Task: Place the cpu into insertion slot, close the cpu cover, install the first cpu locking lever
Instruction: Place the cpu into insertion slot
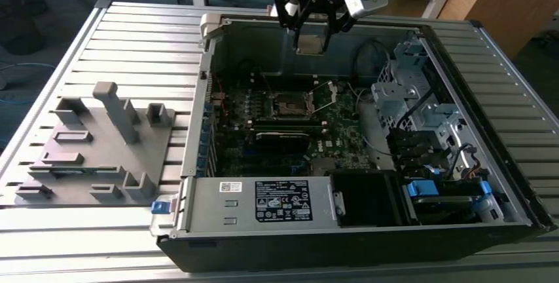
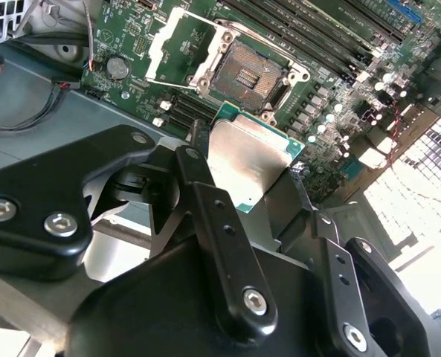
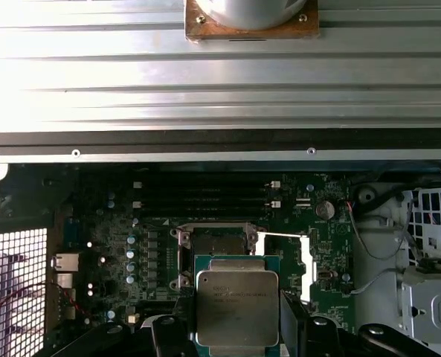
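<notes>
- Exterior view: the gripper (image 1: 313, 34) hangs over the open computer case (image 1: 199, 165), high above the motherboard (image 1: 262, 145).
- Claw state: fingers clamped on two opposite edges of the cpu (image 1: 311, 42), which is carried flat with its silver-grey top facing up toward the wrist cameras.
- Second wrist view: the cpu (image 2: 253, 160) sits between the black fingers (image 2: 198, 145). The insertion slot (image 2: 246, 71) lies beyond it, with bare contacts and nothing seated.
- The cpu cover (image 2: 177, 46) is swung back on its hinge, beside the slot, so the opening is clear.
- First wrist view: the cpu (image 3: 236, 305) overlaps the near edge of the slot (image 3: 214, 245). I cannot tell from this whether it is centred over it.
- Step in hand, as I judge it: the first one, placing the cpu. The chip is well clear of the board, the cover is not yet closed and no lever is set.
- This placement calls for the chip's edges square to the slot frame, a level carry and a gentle set-down. A tilt could catch on the contacts.
- Writing: the cpu's top carries several lines of fine print. A white label (image 1: 284, 199) with dark print sits on the grey power supply box (image 1: 218, 204). Neither is transcribed.
- Exterior view's left: a grey fixture block (image 1: 96, 145) rests on the slatted metal table (image 1: 131, 47), well apart from the case.
</notes>
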{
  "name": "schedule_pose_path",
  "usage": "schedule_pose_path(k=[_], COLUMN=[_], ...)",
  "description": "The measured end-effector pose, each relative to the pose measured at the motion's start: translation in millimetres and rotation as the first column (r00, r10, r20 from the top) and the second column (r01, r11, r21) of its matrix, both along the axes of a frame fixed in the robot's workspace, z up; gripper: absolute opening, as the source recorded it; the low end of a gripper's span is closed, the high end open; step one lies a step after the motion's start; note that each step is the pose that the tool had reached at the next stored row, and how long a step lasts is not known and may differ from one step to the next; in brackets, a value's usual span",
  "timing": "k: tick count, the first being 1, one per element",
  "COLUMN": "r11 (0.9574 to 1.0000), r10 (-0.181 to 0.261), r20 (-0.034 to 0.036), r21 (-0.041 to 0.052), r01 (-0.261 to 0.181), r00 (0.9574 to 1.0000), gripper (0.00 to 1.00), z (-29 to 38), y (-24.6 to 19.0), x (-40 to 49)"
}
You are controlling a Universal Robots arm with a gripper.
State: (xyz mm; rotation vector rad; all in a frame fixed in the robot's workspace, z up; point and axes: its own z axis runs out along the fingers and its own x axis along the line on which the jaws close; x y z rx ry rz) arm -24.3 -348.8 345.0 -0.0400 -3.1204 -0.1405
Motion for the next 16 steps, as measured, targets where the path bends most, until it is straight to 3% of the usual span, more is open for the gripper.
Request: schedule_pose_path(k=[16], r11=[1.0], r10=[0.0], r20=[0.0], r21=[0.0001], r01=[0.0], r00=[1.0], gripper=[0.54], z=[-6.1], y=[0.0], x=[0.0])
